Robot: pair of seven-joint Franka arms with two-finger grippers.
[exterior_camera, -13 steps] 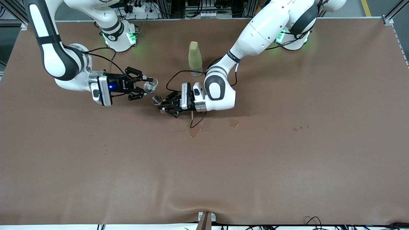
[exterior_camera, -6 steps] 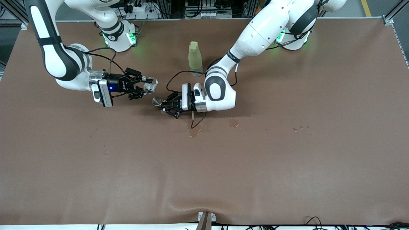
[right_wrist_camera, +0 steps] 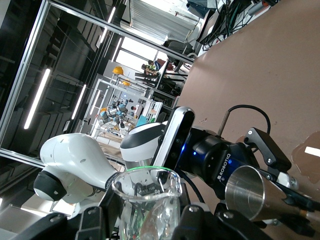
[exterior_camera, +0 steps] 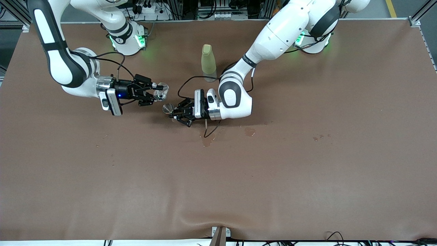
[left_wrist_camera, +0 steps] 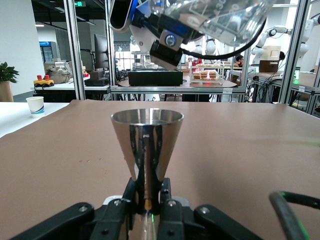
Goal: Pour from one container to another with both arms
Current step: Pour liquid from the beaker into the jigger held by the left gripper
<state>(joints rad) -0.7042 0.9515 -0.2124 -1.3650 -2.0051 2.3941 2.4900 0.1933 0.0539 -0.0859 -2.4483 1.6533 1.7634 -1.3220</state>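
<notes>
Now the table (exterior_camera: 307, 171) is lying under both arms, with the tall pale bottle (exterior_camera: 208, 62) standing farther from the front camera than either tool. Reaching in from its own end, the left gripper (exterior_camera: 174, 113) is clenching the metal jigger (exterior_camera: 167, 108) at its narrow waist, holding it upright with the rim facing up. Meeting it, the right gripper (exterior_camera: 157, 92) is grasping the clear glass cup (exterior_camera: 160, 91), which is hanging tipped just above and beside the jigger's rim. Judging by this, the pour depends on the cup's lip sitting over that rim.
</notes>
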